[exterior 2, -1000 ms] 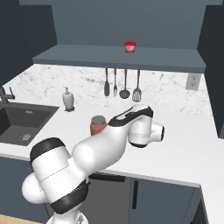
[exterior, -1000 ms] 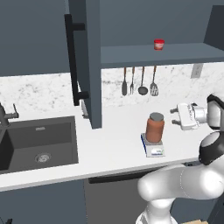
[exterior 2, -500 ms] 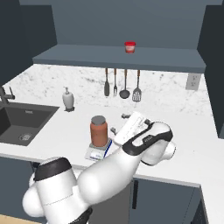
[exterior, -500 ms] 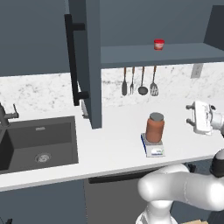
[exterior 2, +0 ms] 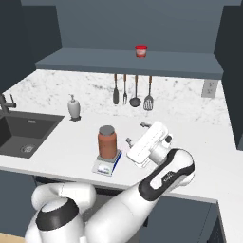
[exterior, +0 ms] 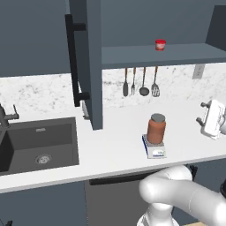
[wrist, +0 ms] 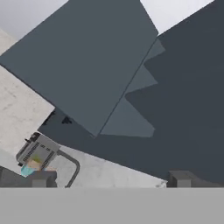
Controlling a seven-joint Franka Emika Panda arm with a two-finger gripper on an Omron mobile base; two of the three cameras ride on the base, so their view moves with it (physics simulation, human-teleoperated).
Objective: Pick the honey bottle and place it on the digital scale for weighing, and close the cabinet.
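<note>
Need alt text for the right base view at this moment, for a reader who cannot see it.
A honey bottle stands on a small digital scale on a white kitchen counter, with the robot's open gripper just to its right, holding nothing. Behind, utensils hang on the marble wall, a soap dispenser stands near the sink, and a small red jar sits on the shelf above.

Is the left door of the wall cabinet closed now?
No, the cabinet door stands swung open, edge-on, out over the counter.
</note>
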